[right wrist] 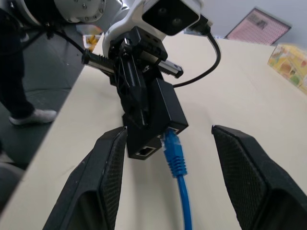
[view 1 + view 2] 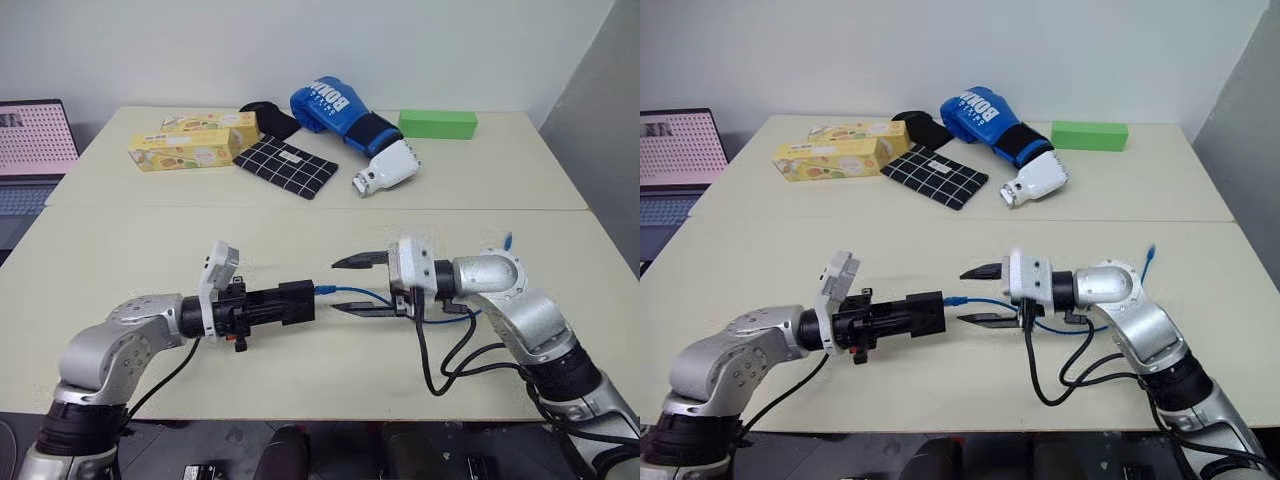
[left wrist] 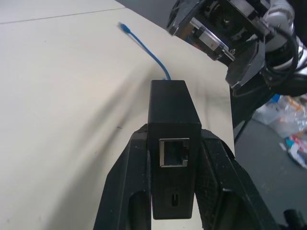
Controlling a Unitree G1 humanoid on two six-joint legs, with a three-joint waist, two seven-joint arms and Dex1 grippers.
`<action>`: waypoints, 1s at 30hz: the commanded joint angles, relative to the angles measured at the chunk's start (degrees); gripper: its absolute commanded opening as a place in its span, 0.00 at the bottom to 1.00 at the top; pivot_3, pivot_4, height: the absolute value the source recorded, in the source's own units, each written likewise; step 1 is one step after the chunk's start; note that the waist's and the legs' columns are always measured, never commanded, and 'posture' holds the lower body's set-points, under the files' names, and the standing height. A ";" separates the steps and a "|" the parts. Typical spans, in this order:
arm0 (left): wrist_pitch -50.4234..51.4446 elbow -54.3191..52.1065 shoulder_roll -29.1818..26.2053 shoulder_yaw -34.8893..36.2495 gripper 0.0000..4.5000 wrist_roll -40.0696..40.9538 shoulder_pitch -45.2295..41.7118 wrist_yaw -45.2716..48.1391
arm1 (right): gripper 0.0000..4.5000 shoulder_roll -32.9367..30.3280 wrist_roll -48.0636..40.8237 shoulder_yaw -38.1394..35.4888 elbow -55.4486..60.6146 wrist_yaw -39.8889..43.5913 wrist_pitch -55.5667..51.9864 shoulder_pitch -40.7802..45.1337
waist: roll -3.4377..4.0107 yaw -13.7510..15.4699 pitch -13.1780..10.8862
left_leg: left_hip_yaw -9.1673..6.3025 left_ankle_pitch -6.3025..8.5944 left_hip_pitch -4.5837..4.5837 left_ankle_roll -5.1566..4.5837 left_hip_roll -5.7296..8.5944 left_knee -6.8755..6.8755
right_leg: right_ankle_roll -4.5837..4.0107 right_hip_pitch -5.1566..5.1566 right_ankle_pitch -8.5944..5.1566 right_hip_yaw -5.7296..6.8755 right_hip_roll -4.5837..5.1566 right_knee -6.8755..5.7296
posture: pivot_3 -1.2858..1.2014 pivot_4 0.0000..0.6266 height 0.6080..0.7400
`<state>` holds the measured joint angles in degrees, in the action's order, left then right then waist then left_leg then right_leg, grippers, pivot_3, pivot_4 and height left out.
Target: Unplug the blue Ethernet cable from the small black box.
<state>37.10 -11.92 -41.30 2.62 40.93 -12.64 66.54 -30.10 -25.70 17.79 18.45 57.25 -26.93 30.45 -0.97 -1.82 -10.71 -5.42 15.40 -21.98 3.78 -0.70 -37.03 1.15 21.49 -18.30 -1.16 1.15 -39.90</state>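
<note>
We see two cream tables (image 2: 300,215) butted edge to edge against a plain white wall (image 2: 300,45); a laptop (image 2: 30,150) sits beyond the far-left corner.

Left pincer (image 2: 300,302) clamped shut (pointing right); right pincer (image 2: 352,285) fingers spread, facing it.

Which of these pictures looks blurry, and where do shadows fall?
Left wrist view: the thin bright-blue Ethernet cable is soft and out of focus at its far plug, while the small matte-black box is sharp, throwing a faint shadow on the cream table. Right wrist view: the black fingers look fairly sharp up close. Left eye view: lighting is even, with soft shadows under the arms.
</note>
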 commanded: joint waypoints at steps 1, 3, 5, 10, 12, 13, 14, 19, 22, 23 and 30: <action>-4.95 0.55 -0.65 -2.44 0.18 -3.02 -1.61 4.52 | 0.66 2.46 -5.70 -2.81 3.31 -4.57 -10.01 1.02 | 0.00 -0.06 0.00 | 0.01 0.00 0.00 0.00 0.01 0.01 | 0.00 0.01 0.00 0.01 -0.05 0.01 | 0.52 0.24 1.00; -5.63 1.21 -0.40 -2.68 0.18 -3.14 -2.29 5.66 | 0.66 2.73 -6.54 -3.03 3.29 -5.35 -12.72 0.73 | 0.00 -0.04 0.00 | 0.02 0.01 -0.01 -0.01 0.02 0.03 | -0.02 0.02 -0.01 0.03 -0.07 0.01 | 0.52 0.24 1.00; -6.47 1.75 -0.38 -2.76 0.18 -3.50 -2.70 6.58 | 0.66 3.00 -7.53 -3.32 3.39 -6.12 -14.91 0.36 | 0.00 -0.02 0.00 | 0.03 0.01 -0.04 -0.01 0.02 0.02 | -0.02 0.02 -0.02 0.09 -0.07 0.03 | 0.52 0.24 1.00; -7.27 2.83 0.06 -2.48 0.18 -3.59 -3.47 7.33 | 0.66 3.05 -9.23 -3.07 3.96 -6.56 -18.98 -0.30 | 0.00 -0.03 0.00 | 0.07 0.01 -0.05 -0.01 0.02 0.02 | -0.02 0.02 -0.02 0.10 -0.07 0.03 | 0.52 0.24 1.00; -7.55 3.11 0.14 -2.43 0.18 -3.62 -3.64 7.58 | 0.66 3.55 -9.58 -3.02 3.90 -6.92 -20.14 -0.45 | 0.00 -0.03 0.00 | 0.07 0.01 -0.05 -0.02 0.02 0.02 | -0.02 0.02 -0.02 0.10 -0.07 0.03 | 0.52 0.24 1.00; -7.61 3.18 0.16 -2.43 0.18 -3.60 -3.67 7.64 | 0.66 3.85 -9.71 -3.06 3.83 -7.14 -20.54 -0.47 | 0.00 -0.04 0.00 | 0.07 0.01 -0.05 -0.02 0.02 0.02 | -0.02 0.02 -0.02 0.10 -0.07 0.03 | 0.52 0.24 1.00; -7.66 3.17 0.20 -2.40 0.18 -3.57 -3.65 7.62 | 0.66 4.07 -9.77 -2.98 3.67 -7.27 -20.89 -0.46 | 0.00 -0.06 0.00 | 0.07 0.01 -0.05 -0.02 0.02 0.02 | -0.02 0.02 -0.02 0.10 -0.07 0.03 | 0.52 0.24 1.00; -7.52 2.96 0.08 -2.04 0.18 -3.32 -3.39 7.54 | 0.66 4.53 -9.49 -2.40 3.09 -7.38 -21.25 -0.20 | 0.00 -0.06 0.00 | 0.06 0.01 -0.05 -0.02 0.02 0.02 | -0.02 0.02 -0.02 0.11 -0.08 0.03 | 0.52 0.24 1.00; -7.46 2.76 0.00 -1.98 0.18 -3.32 -3.18 7.44 | 0.66 4.52 -9.20 -2.12 2.72 -7.13 -21.18 -0.04 | 0.00 -0.06 0.00 | 0.06 0.01 -0.05 -0.02 0.02 0.02 | -0.02 0.02 -0.02 0.11 -0.09 0.03 | 0.52 0.24 1.00; -7.44 2.60 -0.02 -2.02 0.18 -3.34 -3.08 7.39 | 0.66 4.50 -9.23 -2.11 2.65 -7.05 -21.22 -0.08 | 0.00 -0.06 0.00 | 0.06 0.01 -0.05 -0.02 0.02 0.02 | -0.02 0.02 -0.02 0.11 -0.09 0.03 | 0.52 0.24 1.00; -7.30 2.01 -0.20 -2.11 0.18 -3.27 -2.61 7.45 | 0.33 4.41 -8.60 -1.66 1.91 -6.78 -20.87 0.20 | 0.00 -0.06 0.00 | 0.06 0.01 -0.05 -0.02 0.02 0.02 | -0.02 0.02 -0.02 0.11 -0.09 0.03 | 0.52 0.24 1.00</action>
<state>30.51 -8.37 -41.18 -0.54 37.14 -15.35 73.51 -25.76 -34.36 15.88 19.78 49.93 -48.30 29.93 -0.97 -1.87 -10.71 -5.36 15.41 -22.03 3.76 -0.68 -37.01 1.14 21.52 -18.32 -1.05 1.06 -39.87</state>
